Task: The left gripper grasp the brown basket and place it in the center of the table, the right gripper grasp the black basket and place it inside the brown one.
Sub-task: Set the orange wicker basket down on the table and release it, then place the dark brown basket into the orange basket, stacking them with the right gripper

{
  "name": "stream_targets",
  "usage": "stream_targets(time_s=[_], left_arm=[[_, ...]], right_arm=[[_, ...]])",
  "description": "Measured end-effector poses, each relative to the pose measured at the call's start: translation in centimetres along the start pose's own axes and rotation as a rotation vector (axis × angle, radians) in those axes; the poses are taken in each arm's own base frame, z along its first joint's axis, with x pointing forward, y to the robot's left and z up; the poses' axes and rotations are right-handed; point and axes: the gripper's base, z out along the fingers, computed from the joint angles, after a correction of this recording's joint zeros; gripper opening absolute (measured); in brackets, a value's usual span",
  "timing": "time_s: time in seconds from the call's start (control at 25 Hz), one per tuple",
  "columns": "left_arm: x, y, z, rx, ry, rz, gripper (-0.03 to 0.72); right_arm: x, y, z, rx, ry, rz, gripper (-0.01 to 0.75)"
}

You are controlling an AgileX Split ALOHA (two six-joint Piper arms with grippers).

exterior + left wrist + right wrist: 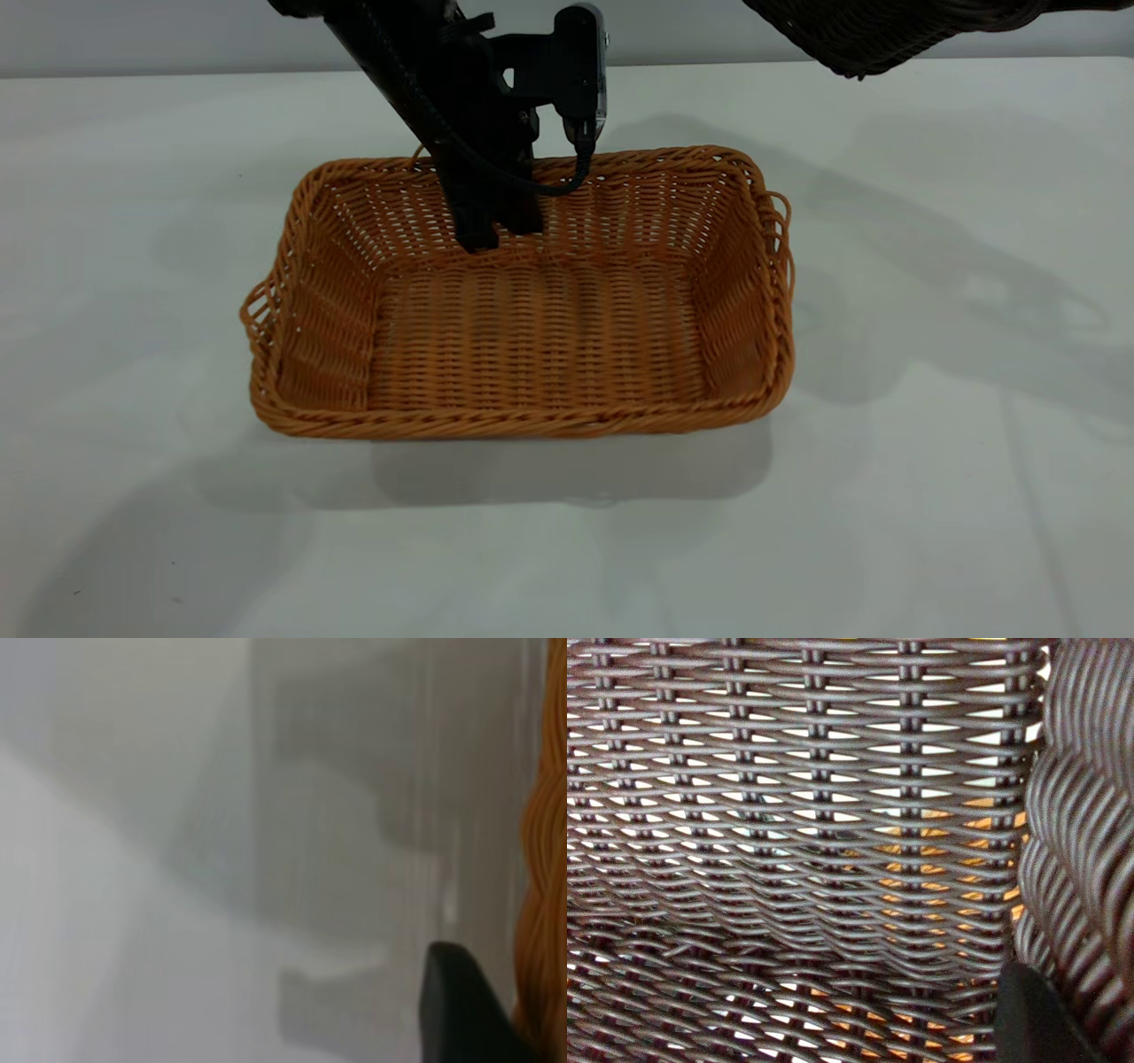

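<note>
The left claw (496,232) reaches down at the far wall of the brown basket (523,346), its tips at the inner face of that wall just left of centre; one finger seems inside and the other behind the weave, but whether it pinches the wall or stands slack I cannot tell. The left wrist view adds little: one dark finger (465,1010) beside the braided orange rim (542,904), with pale surface (177,904) beyond; the gap between the fingers does not show there.

The brown basket sits upright on the white surface (930,496) near its middle, long side toward the camera, loop handles at its left and right ends, nothing inside.

The black basket (886,31) shows in the exterior view only as a dark woven corner at the top right edge, raised clear of the surface and well apart from the brown basket; the right claw itself is out of that view. The right wrist view fills with the black basket's weave (797,842) seen close, its braided rim (1081,815) along one side, orange showing through the gaps; a dark finger (1036,1019) lies against the weave by the rim, so the right claw appears to hold the basket at its rim, though only that one finger shows.
</note>
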Motion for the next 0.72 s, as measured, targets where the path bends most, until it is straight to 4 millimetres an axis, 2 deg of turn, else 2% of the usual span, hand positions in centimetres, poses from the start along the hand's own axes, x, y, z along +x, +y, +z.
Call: stream_targets(time_s=[0.2, 0.36, 0.48, 0.52, 0.6, 0.72], left_arm=[[-0.1, 0.0, 0.4, -0.014, -0.023, -0.066, 0.405], [-0.8, 0.2, -1.2, 0.009, -0.037, -0.062, 0.454], [-2.0, 0.8, -4.5, 0.045, -0.065, -0.052, 0.455], [-2.6, 1.0, -6.1, 0.053, -0.078, -0.049, 0.454], [-3.7, 1.1, -9.7, 0.099, -0.102, -0.045, 0.445], [-5.4, 1.0, -16.4, 0.126, -0.145, -0.018, 0.421]], right_arm=[[-0.7, -0.1, -0.8, -0.056, -0.018, 0.051, 0.090], [-2.2, -0.4, -2.8, -0.113, -0.056, 0.089, 0.090], [-3.3, -0.5, -4.4, -0.154, -0.071, 0.092, 0.091], [-3.6, -0.4, -4.8, -0.167, -0.073, 0.088, 0.091], [-4.0, -0.1, -5.3, -0.180, -0.078, 0.079, 0.091], [-4.0, 0.0, -5.4, -0.185, -0.076, 0.074, 0.091]])
